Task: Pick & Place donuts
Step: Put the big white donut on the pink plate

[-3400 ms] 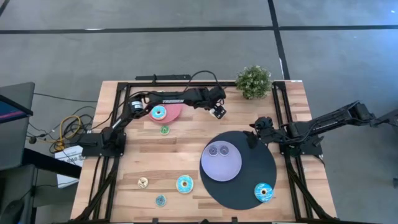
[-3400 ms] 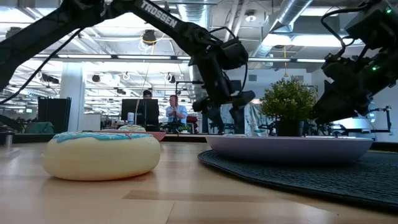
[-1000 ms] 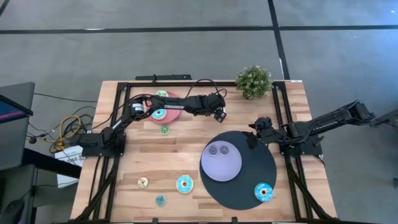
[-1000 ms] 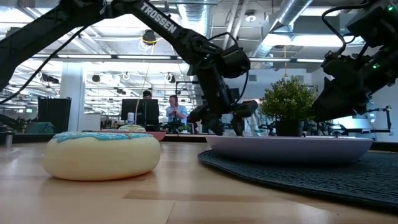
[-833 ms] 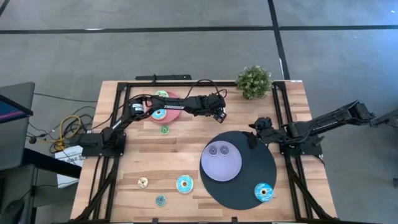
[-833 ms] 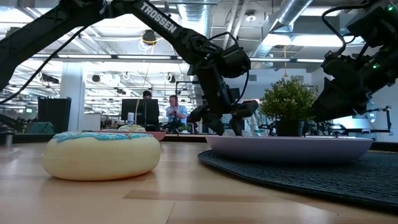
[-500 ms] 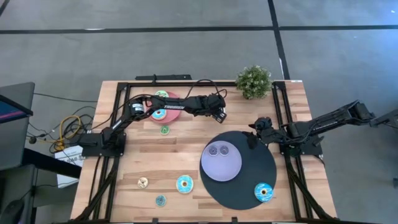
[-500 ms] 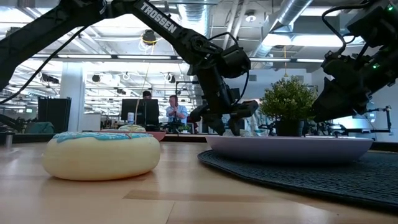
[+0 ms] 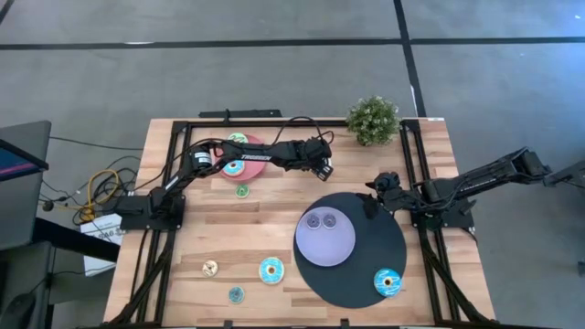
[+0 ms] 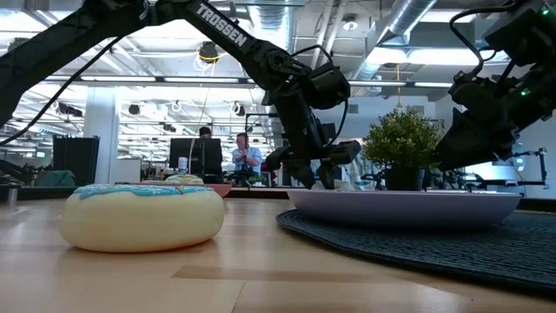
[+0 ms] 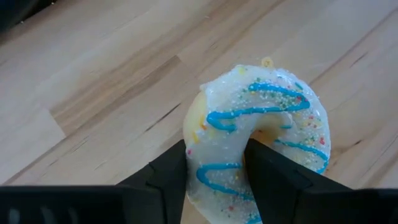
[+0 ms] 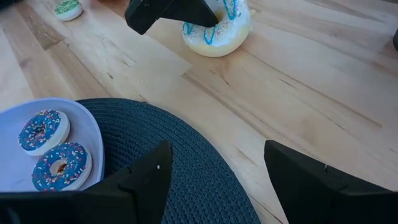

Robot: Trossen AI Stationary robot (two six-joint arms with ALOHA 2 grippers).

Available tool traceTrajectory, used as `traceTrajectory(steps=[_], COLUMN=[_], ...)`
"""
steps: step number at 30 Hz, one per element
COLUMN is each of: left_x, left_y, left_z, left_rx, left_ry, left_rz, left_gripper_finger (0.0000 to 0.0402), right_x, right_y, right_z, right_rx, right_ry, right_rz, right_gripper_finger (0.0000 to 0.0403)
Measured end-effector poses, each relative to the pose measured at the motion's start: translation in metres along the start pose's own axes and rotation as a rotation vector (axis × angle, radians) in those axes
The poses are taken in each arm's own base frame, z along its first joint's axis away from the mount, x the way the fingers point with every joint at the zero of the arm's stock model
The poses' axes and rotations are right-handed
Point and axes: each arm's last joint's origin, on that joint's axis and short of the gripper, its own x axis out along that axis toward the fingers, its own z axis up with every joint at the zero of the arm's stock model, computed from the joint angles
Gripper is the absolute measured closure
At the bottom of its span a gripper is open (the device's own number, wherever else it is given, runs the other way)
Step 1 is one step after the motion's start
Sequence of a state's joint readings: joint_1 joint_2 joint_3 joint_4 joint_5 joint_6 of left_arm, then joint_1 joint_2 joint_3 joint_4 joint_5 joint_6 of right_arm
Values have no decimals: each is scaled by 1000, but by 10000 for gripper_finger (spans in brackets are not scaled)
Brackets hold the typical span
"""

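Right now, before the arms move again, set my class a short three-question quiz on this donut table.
1. True or false: the lavender plate holds two blue donuts.
2. The left gripper grips: A) the white donut with blue drizzle; B) the plant; C) a green donut.
3. Fill in: the right gripper hovers open over the edge of the dark round ___.

Key: 1 true; 2 A; 3 mat.
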State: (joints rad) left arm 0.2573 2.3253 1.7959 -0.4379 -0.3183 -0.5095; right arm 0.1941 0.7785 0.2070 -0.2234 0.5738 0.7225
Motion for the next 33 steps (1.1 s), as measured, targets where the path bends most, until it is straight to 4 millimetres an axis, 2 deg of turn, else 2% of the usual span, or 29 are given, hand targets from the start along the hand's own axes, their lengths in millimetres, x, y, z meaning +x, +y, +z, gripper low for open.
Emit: traceTrajectory(steps=[6,12,20,25,33], left_x=[-8,-34,-76,-97,-128], left_y=[-2,6,26,35,73], left_z=[9,18,15,1,-42], left_rx=[48,72,119,114,-29], left_ry=[5,-1,39,33,-15], left_rz=[9,91,399,553,582], left_gripper_finger=[255,255,256,256,256], right_x=[0,0,0,0,0], right_y=[0,0,0,0,1], right_z=[0,0,0,0,-1], right_rx=[-14,-16,-16,-17,-17], right_ry=[0,1,1,5,16], right_rz=[1,0,1,8,21], right_gripper_finger=[159,159,159,159,159])
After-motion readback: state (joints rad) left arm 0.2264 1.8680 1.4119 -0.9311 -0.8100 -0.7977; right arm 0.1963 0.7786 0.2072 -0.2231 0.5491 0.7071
